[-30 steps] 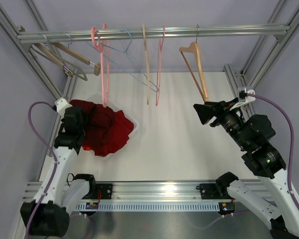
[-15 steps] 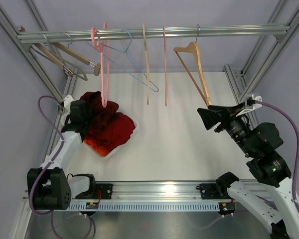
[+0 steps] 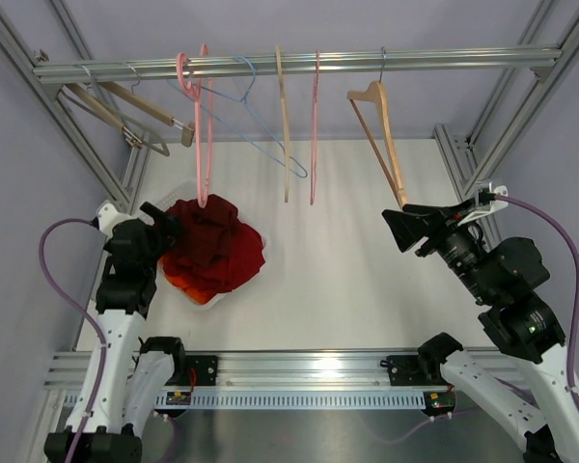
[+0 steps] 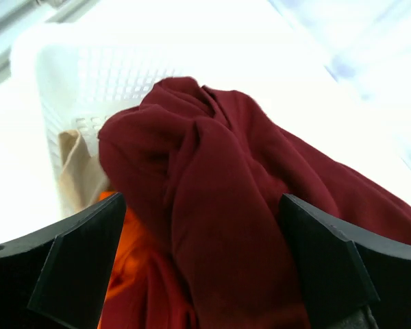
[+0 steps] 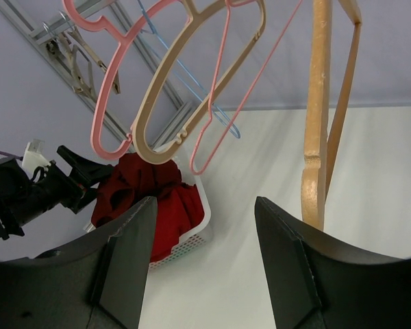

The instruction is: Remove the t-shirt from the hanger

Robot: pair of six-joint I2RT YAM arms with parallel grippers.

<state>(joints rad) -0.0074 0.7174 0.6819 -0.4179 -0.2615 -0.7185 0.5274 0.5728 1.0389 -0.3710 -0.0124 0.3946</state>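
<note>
The dark red t-shirt (image 3: pixel 215 246) lies bunched in the white basket (image 3: pixel 204 300), off any hanger. My left gripper (image 3: pixel 162 221) is open at the pile's left edge, and its wrist view has the t-shirt (image 4: pixel 233 199) right in front of the spread jaws (image 4: pixel 200 219), gripped by neither. A bare wooden hanger (image 3: pixel 378 130) hangs from the rail at the right. Just below it my right gripper (image 3: pixel 399 229) stands open and empty. In the right wrist view that gripper (image 5: pixel 205 205) faces the wooden hanger (image 5: pixel 318 130) and the distant t-shirt (image 5: pixel 142 184).
Pink hangers (image 3: pixel 204 125), a blue wire hanger (image 3: pixel 261 135) and a tan hanger (image 3: pixel 282 125) hang along the metal rail (image 3: pixel 289 64). More wooden hangers (image 3: pixel 125 111) hang at the far left. An orange garment (image 4: pixel 127 264) and beige cloth (image 4: pixel 72 164) lie under the t-shirt.
My left gripper has opened and let go of the t-shirt, which now rests in the basket. The left arm has barely moved. The wooden hanger has swung slightly.
</note>
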